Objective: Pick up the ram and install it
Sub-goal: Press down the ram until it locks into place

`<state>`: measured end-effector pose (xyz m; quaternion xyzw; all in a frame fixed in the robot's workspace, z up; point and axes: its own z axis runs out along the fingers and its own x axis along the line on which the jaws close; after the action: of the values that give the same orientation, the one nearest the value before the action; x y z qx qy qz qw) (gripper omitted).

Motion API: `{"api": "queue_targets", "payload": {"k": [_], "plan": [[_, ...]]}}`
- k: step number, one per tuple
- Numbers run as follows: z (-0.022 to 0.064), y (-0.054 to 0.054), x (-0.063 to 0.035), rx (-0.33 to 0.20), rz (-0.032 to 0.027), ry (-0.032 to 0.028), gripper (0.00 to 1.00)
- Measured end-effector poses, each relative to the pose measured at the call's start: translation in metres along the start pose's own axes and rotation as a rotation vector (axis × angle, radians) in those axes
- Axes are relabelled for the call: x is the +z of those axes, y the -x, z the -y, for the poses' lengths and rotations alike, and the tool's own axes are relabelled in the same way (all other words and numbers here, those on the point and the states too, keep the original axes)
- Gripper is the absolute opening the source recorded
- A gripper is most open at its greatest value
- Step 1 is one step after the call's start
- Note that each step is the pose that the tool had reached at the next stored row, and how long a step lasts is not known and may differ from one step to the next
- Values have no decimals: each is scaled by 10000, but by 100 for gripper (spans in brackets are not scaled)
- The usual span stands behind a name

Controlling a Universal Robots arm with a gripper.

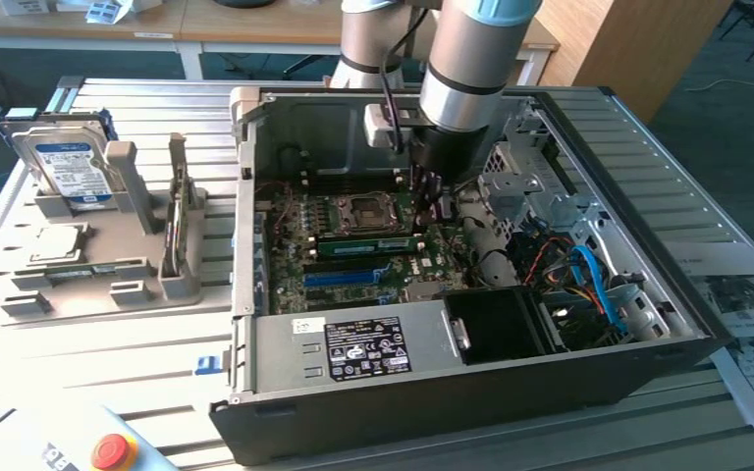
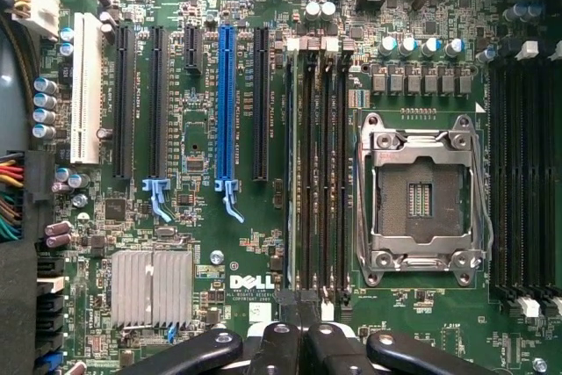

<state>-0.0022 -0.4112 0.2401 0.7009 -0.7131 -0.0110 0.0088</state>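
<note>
The ram point(image 1: 364, 245) is a long green stick standing on edge in a memory slot beside the CPU socket point(image 1: 357, 211), inside the open computer case point(image 1: 391, 407). In the wrist view the ram point(image 2: 291, 173) shows edge-on as a thin pale line in the outermost slot next to the socket point(image 2: 420, 191). My gripper point(image 1: 427, 191) hangs inside the case just above the board, near one end of the memory slots. Its black fingers point(image 2: 281, 344) are pressed together, so the gripper point(image 2: 304, 327) is shut with nothing seen between them.
A grey fixture point(image 1: 129, 285) on the exterior view's left holds a blue-labelled hard drive point(image 1: 70, 167) and a square silver processor point(image 1: 56, 243). Cables and a drive cage point(image 1: 548, 196) crowd the case's right side. Papers point(image 1: 750, 314) lie at the right. A red stop button point(image 1: 113, 451) sits in front.
</note>
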Motion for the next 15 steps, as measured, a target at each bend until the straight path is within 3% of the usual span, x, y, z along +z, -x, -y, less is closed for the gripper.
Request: {"api": "queue_targets", "payload": {"k": [7, 15], "plan": [[3, 0, 77, -1, 0, 0, 10], [3, 0, 96, -2, 2, 0, 10]]}}
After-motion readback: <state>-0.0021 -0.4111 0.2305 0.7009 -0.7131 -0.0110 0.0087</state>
